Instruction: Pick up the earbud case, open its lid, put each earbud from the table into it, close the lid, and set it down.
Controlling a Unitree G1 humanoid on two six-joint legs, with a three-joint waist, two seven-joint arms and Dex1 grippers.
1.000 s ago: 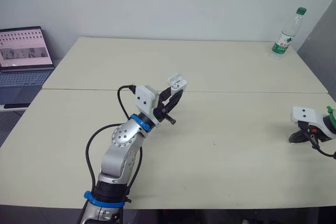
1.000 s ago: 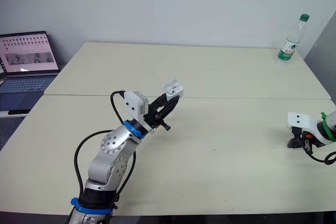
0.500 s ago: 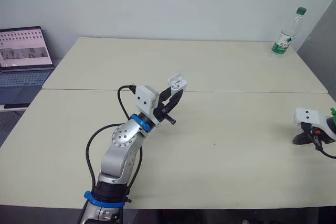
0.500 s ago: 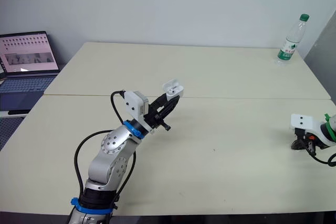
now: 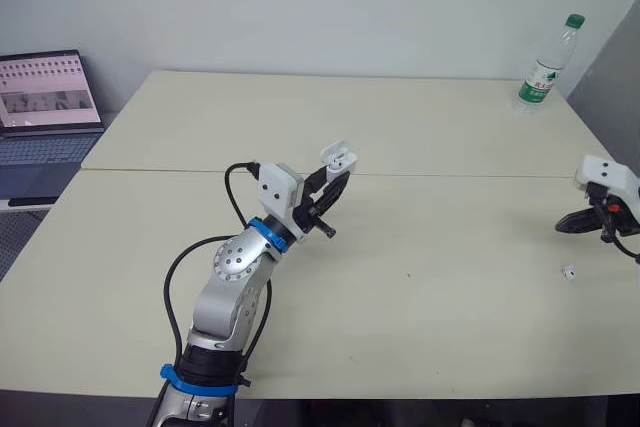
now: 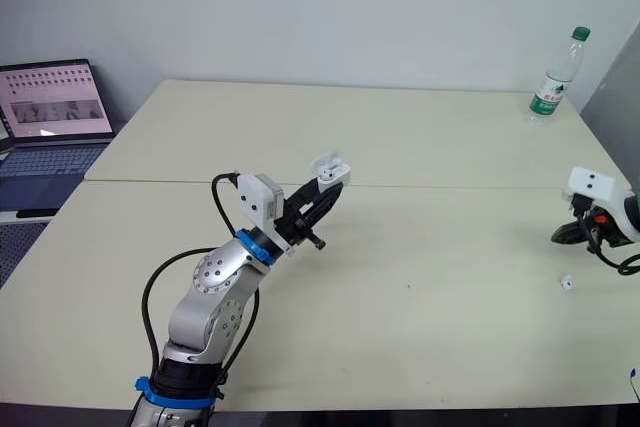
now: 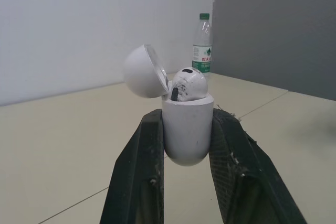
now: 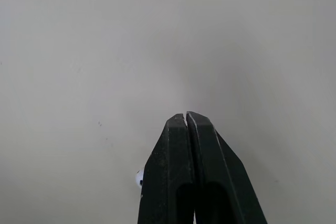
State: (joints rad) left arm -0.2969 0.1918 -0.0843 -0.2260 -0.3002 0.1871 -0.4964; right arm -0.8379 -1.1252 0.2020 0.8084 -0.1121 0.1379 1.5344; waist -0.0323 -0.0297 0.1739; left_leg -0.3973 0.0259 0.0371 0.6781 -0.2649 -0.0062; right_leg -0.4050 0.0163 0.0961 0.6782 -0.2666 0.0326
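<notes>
The right claw [image 5: 563,226] is now hanging clear of the bench [image 5: 430,127] near its right edge, where a second ago it was sitting lower, down at the surface. A small white earbud [image 5: 568,271] is now lying exposed on the bench just beside and below that claw; earlier that spot was covered by the claw. The claw's two black fingers [image 8: 173,145] are pressing flat against each other and gripping nothing. The left arm, the case and the things at the back are staying where they were.

One earbud case [image 7: 187,129] is showing, along with two earbuds, one bottle [image 5: 546,59] at the far right corner of the bench and one laptop [image 5: 45,112] standing off the bench's left side.

The left claw [image 5: 335,175] is pinching the case by its sides and holding it upright above the middle of the bench. The case is white, smooth and rounded at the bottom, and its domed lid [image 7: 143,71] is standing swung open to one side. The second earbud [image 7: 189,83] is sitting in the top of the case, its white head and a dark patch poking above the rim.
</notes>
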